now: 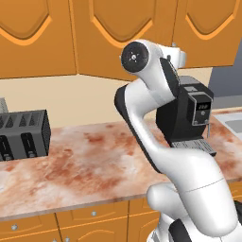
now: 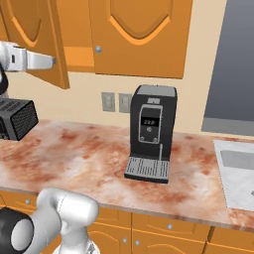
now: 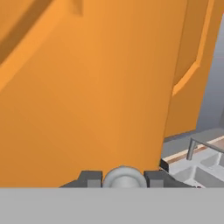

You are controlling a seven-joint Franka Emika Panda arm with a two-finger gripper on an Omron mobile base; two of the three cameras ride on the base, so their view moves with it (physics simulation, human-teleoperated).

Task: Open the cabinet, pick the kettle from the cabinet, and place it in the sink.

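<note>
Two fingers [image 3: 90, 179] of the hand [image 3: 124, 179] clenched on the cabinet [image 3: 87, 87] door's knob [image 3: 124, 177]; door ajar above the worktop [image 2: 89, 154].

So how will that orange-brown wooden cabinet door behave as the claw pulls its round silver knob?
The orange-brown wooden cabinet door looks rigid and already stands ajar, so it will likely swing rather than flex. Its round silver knob looks smooth; the claw could slip off.
</note>
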